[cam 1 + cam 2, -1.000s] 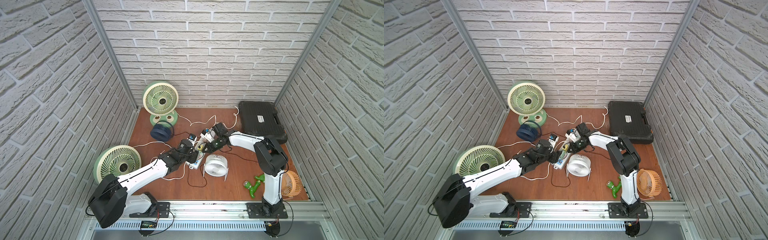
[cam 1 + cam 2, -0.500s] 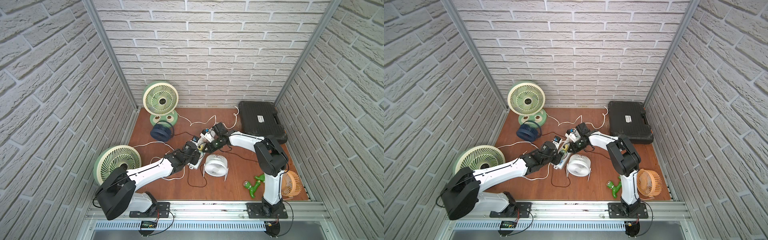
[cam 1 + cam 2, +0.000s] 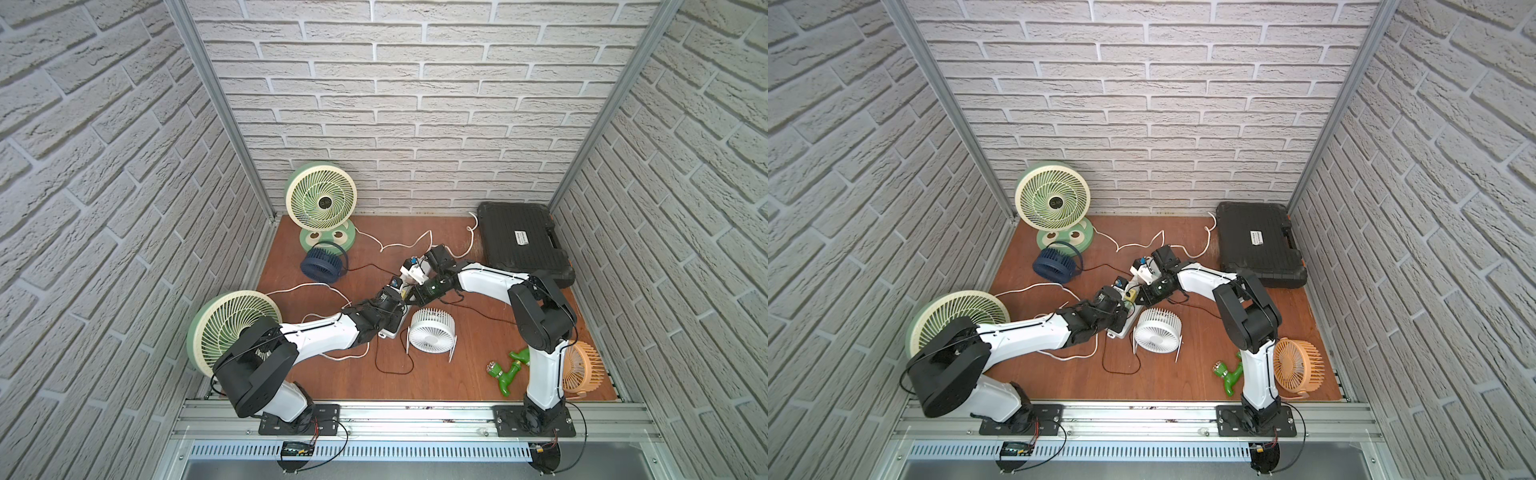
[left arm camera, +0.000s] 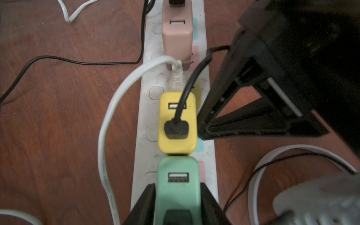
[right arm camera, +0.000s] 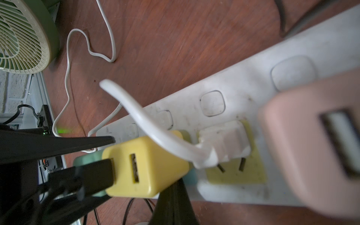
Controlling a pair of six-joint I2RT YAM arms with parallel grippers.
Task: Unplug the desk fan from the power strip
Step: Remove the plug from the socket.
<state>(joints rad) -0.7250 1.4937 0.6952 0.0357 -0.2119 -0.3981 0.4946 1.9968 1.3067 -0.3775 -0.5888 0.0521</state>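
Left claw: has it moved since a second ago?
Yes. In a top view the left claw has shifted toward the white fan, and now is closing on the green plug on the power strip.

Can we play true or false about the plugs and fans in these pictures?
1. A black cable goes into the yellow adapter. True.
2. The left tool grips the pink adapter. False: its fingers flank the green adapter.
3. The white plug sits fully in the power strip, with empty slots beside it. True.
4. The orange fan stands by the back wall. False: it is at the front; a green fan stands by the back wall.
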